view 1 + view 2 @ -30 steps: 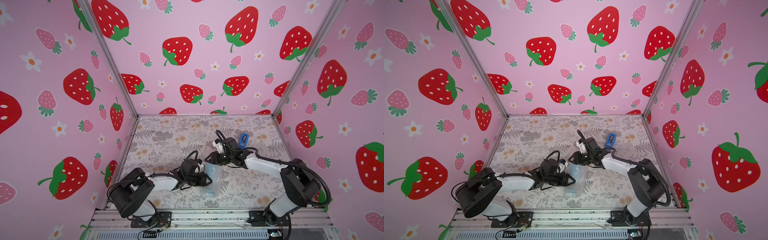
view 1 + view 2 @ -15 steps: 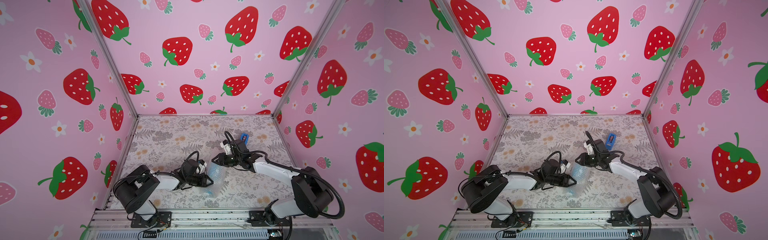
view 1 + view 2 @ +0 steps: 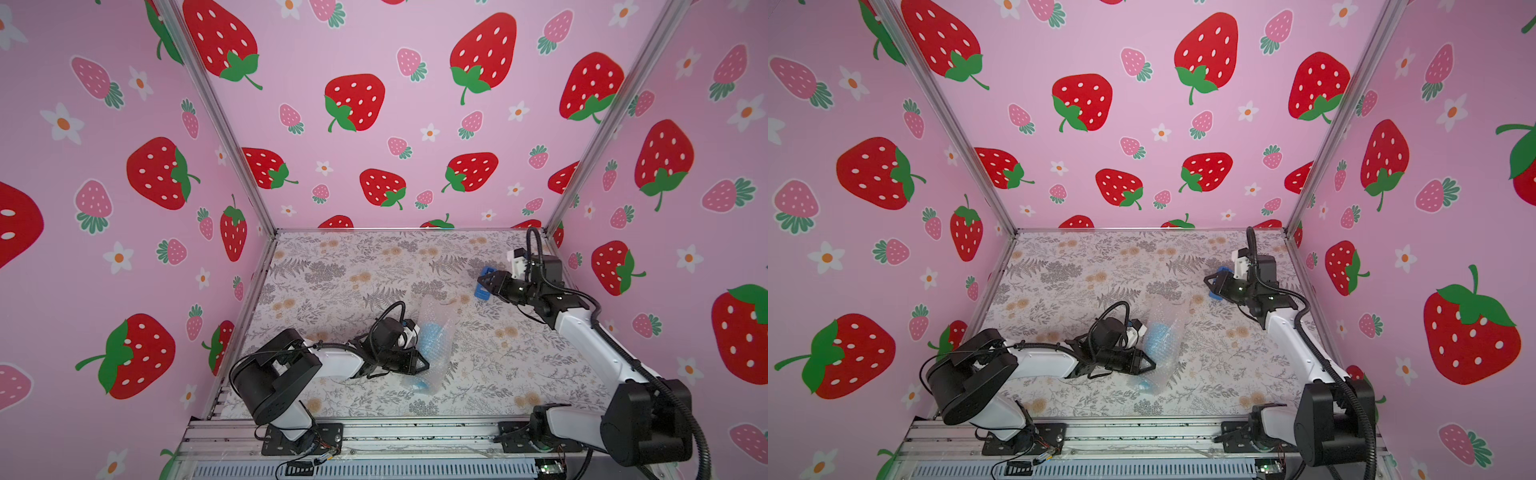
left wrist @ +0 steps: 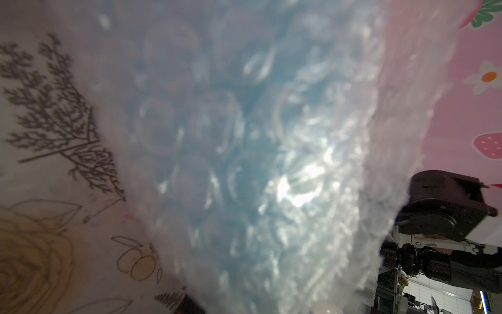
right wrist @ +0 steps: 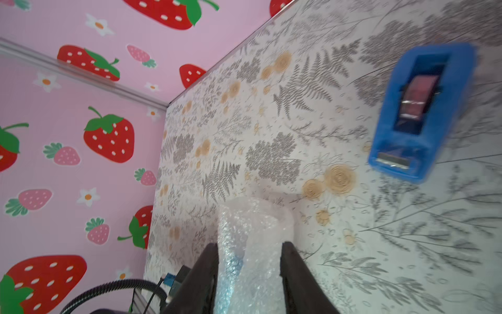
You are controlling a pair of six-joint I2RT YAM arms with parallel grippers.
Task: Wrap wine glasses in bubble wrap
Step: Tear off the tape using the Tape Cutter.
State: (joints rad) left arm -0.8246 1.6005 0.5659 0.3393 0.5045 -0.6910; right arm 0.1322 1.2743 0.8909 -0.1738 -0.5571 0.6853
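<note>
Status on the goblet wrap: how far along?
Done: bubble wrap is rolled around the goblet, lying on the table. In hand: left gripper at the wrap, grip unclear; right gripper open near the tape dispenser. Left: likely taping the loose wrap shut.

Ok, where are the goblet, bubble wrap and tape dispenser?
goblet [image 3: 432, 337], in a top view, cup under wrap
bubble wrap [image 3: 437, 308], in a top view, clear far end
tape dispenser [image 5: 419, 108], right wrist view, tape roll

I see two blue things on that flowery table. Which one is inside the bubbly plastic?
The light blue goblet, showing through the bubble wrap around it. The darker blue tape dispenser stands bare, apart from it.
</note>
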